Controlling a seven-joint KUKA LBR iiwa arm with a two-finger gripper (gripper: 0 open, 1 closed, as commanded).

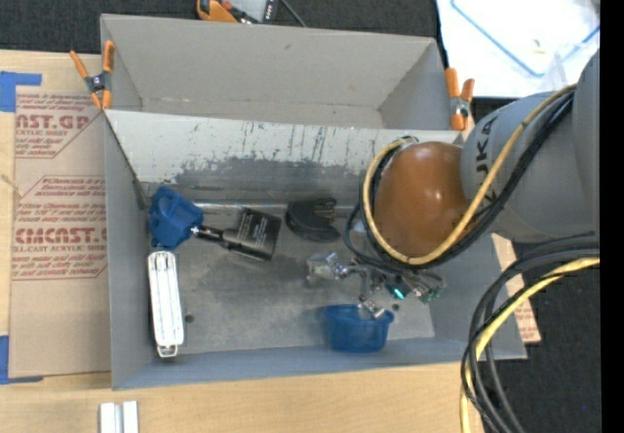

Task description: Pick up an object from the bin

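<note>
The hand [382,293] hangs right over the one blue cup [353,332] in the bin [263,70], can't tell if it's open or closed. Left of the cup: one white tube [164,304], one blue lump [174,216], and two black bits, a box [255,232] and a disc [310,216].

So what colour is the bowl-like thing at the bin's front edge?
The bowl is blue; the camera view shows it best.

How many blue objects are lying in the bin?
2: a blue lumpy object at the left, and a blue cup at the front, beside the gripper. The arm may hide others.
</note>
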